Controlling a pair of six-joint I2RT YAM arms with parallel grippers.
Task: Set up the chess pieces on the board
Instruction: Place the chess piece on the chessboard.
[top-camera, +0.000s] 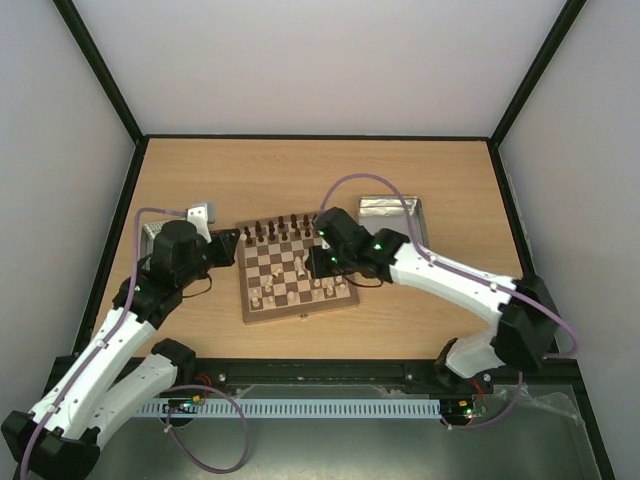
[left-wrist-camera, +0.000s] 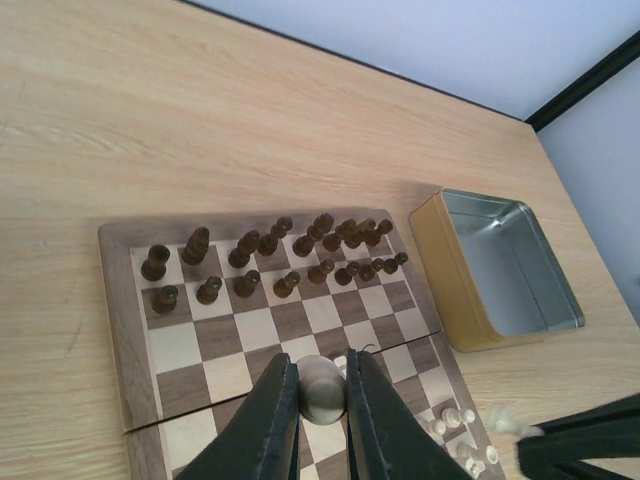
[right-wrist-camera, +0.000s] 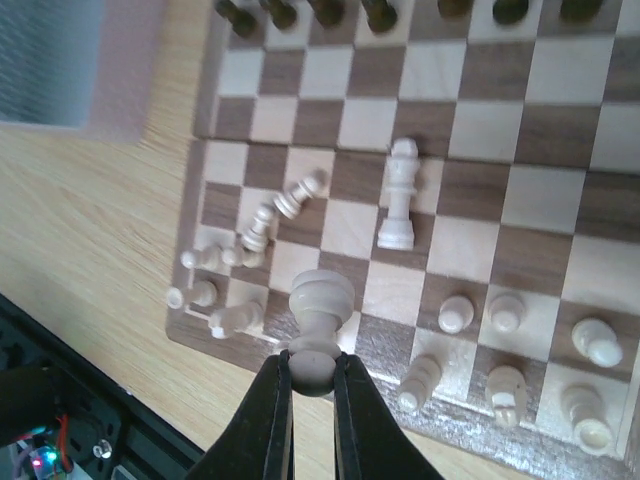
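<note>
The board (top-camera: 300, 313) lies mid-table, with dark chessmen (left-wrist-camera: 270, 255) in two rows along its far side. My left gripper (left-wrist-camera: 322, 386) is shut on a pale chess piece (left-wrist-camera: 322, 390) seen from its rounded top, held beside the board's left edge. My right gripper (right-wrist-camera: 312, 372) is shut on the head of a pale pawn (right-wrist-camera: 320, 300), which hangs over the board's near right corner. Below it several pale pawns (right-wrist-camera: 270, 215) lie toppled. A tall pale piece (right-wrist-camera: 400, 195) lies on its side further in. More pale pieces (right-wrist-camera: 505, 312) stand along the near rows. In the top view the left gripper is at the board's left edge, the right one over the board.
An open metal tin (top-camera: 390, 215) (left-wrist-camera: 500, 270) stands just right of the board, its corner also in the right wrist view (right-wrist-camera: 60, 60). Another tin (top-camera: 150, 232) is partly hidden under the left arm. Black frame posts and pale walls ring the table.
</note>
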